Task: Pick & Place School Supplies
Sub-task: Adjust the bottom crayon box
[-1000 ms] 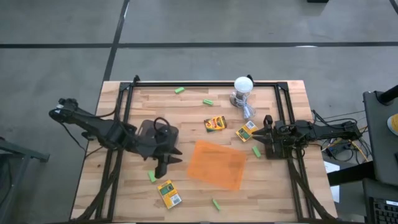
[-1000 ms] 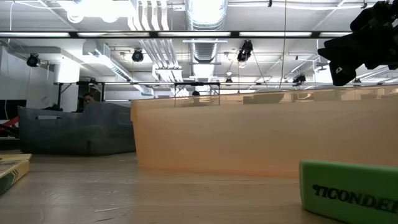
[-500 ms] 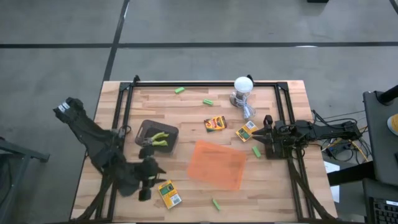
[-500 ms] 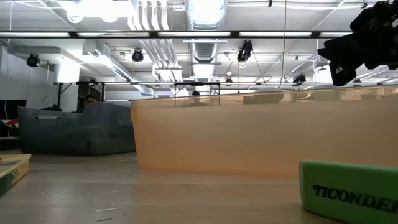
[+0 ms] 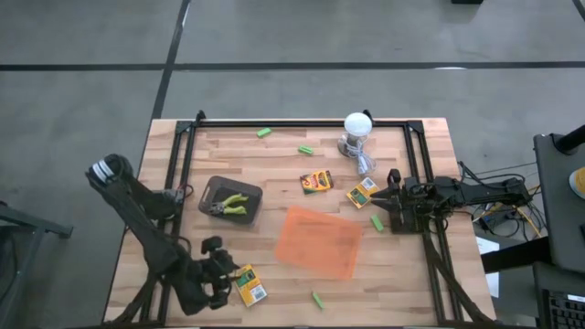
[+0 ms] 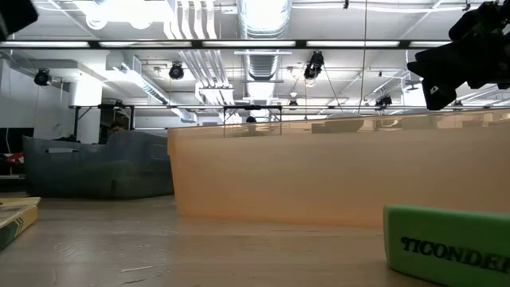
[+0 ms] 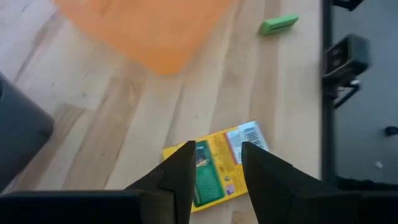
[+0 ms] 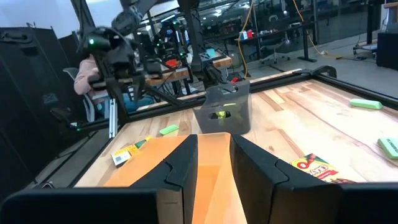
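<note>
Left pincer (image 7: 217,151) hangs over the front-left corner of the bench (image 5: 283,174), fingers (image 7: 182,167) spread a little and pinching nothing. A yellow-and-green crayon box (image 5: 248,285) lies flat on the wood directly under and just ahead of the fingertips; they are well above it and do not touch it. Farther toward the middle of the left half stands a dark bin (image 5: 216,190), and a yellow-green plier-like tool (image 5: 234,203) lies inside it. Near the rear edge, left of centre, lies one green stubby piece (image 5: 264,132), with a second green piece (image 5: 306,150) a little to its right and farther in from that edge. A third green piece (image 5: 317,299) lies near the front edge at about mid-length; the low view shows it close up as a printed green block. The orange translucent tray (image 5: 318,240) lies flat at the centre of the bench, turned slightly askew to the edges. Just behind the tray lies a red-and-yellow crayon box (image 5: 316,181), apart from it. At the rear edge, right of centre, stands the white round-headed lamp (image 5: 357,128). Another yellow-and-green crayon box (image 5: 363,193) lies between the lamp and the right pincer (image 5: 379,207), which waits at the middle of the right edge, pointing inward across the orange tray. Its fingers (image 8: 180,165) stand slightly parted and pinch nothing. A fourth green piece (image 5: 377,222) lies just beside that pincer, on its front side.
</note>
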{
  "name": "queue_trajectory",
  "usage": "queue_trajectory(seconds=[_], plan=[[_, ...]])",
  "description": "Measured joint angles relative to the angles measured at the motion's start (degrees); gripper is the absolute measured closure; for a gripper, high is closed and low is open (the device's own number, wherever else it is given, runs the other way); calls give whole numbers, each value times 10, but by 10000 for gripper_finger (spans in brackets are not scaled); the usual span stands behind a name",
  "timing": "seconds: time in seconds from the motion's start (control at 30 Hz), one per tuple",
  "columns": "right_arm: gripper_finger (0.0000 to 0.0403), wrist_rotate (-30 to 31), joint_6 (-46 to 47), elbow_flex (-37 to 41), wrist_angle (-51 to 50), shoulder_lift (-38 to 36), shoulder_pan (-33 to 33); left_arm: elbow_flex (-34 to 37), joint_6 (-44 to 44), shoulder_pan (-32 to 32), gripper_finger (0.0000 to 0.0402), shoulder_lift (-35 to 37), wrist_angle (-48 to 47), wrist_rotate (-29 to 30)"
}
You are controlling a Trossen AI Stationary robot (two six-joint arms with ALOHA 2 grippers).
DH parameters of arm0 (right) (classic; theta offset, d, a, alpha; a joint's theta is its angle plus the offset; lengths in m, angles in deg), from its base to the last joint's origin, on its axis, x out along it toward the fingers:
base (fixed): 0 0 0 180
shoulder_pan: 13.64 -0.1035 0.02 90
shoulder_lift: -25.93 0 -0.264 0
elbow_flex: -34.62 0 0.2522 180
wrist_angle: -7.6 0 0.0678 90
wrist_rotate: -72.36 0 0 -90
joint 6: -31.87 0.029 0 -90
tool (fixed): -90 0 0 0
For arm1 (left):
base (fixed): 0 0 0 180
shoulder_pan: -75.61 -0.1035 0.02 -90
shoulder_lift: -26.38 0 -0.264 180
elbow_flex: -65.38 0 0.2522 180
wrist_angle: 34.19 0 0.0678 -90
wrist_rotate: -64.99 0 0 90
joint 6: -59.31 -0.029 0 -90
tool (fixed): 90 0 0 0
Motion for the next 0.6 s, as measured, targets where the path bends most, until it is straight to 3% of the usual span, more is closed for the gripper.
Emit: queue_trajectory(seconds=[0.33, 0.6], plan=[[312, 0, 0, 0, 0, 0, 0, 7, 46, 47, 268, -62, 18, 11], [312, 0, 0, 0, 0, 0, 0, 7, 95, 54, 268, -95, 40, -48]])
